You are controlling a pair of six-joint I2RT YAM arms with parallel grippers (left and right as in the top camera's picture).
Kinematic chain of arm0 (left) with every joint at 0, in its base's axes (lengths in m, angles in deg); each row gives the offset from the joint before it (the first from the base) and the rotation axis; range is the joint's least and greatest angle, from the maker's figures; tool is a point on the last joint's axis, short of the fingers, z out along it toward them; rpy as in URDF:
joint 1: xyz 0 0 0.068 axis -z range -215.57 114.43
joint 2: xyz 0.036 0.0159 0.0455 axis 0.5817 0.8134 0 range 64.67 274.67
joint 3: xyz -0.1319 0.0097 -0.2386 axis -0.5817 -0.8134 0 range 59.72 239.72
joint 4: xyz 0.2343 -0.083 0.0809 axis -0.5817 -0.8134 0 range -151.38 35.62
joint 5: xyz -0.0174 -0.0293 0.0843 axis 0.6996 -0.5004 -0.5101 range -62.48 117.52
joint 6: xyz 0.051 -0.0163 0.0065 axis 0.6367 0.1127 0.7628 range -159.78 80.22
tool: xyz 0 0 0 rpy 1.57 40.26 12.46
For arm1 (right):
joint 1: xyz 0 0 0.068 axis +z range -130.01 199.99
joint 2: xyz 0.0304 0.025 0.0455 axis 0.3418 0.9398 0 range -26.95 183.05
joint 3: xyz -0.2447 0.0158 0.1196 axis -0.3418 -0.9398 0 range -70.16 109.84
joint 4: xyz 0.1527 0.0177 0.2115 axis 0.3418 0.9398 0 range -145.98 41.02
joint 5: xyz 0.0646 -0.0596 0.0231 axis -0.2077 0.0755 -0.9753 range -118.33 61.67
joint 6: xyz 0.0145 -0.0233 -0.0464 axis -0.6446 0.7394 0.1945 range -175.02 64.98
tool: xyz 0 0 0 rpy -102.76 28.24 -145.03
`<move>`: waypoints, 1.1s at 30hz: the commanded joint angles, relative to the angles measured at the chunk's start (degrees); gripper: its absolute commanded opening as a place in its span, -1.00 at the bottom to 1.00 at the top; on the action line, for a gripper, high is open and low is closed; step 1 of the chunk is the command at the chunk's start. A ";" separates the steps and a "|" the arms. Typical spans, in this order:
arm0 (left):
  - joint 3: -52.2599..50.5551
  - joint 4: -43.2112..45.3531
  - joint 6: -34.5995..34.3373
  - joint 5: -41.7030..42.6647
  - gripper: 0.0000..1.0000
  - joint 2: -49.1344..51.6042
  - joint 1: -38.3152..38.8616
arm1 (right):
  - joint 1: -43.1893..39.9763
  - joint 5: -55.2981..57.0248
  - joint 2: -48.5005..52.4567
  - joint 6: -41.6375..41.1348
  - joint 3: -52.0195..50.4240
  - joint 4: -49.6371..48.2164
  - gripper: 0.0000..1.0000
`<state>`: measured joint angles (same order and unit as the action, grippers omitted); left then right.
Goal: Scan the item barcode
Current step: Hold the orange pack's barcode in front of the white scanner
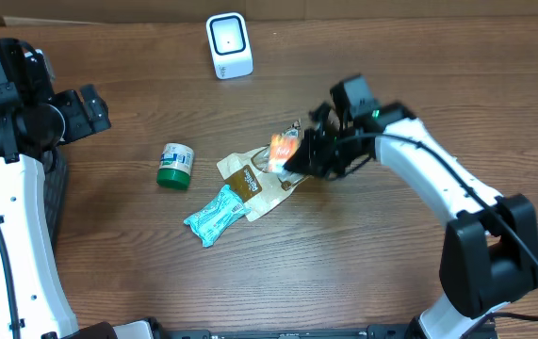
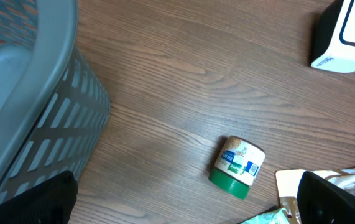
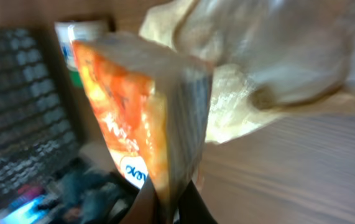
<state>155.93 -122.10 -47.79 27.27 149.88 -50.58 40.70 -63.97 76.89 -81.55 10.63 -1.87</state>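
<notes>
The right gripper [image 1: 299, 158] is clamped on a small orange-printed packet in clear wrap [image 1: 283, 149], just right of the table's centre, at the right end of a flat tan-and-brown pouch [image 1: 248, 179]. In the right wrist view the packet's lower edge is pinched between the two fingers. A crinkled teal packet [image 1: 217, 215] lies touching the pouch's near-left side. A small round jar with a green lid [image 1: 175, 165] lies on its side further left. A white box-shaped barcode scanner [image 1: 229, 44] stands at the far edge, well apart from the held packet. The left gripper [image 2: 186, 199] hangs with its jaws wide apart, gripping nothing, beside a grey slatted plastic basket [image 2: 34, 106] at the left.
</notes>
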 commanded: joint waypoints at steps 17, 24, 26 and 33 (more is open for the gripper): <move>-0.09 0.22 0.28 -0.28 0.99 -0.87 0.04 | 9.99 63.28 6.03 26.18 31.04 -13.55 -0.92; -0.09 0.22 0.28 -0.31 0.99 -0.87 0.04 | 14.01 71.82 20.33 53.40 31.04 -33.88 -0.92; -0.09 0.22 0.28 -0.31 0.99 -0.87 0.04 | 14.34 72.37 23.71 60.59 31.04 -38.73 -0.92; -0.09 0.22 0.28 -0.31 0.99 -0.87 0.04 | 14.38 68.74 31.36 74.10 31.02 -46.95 -0.92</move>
<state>155.91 -122.10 -47.79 27.27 149.88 -50.58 55.01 5.54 107.81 -17.16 41.04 -47.47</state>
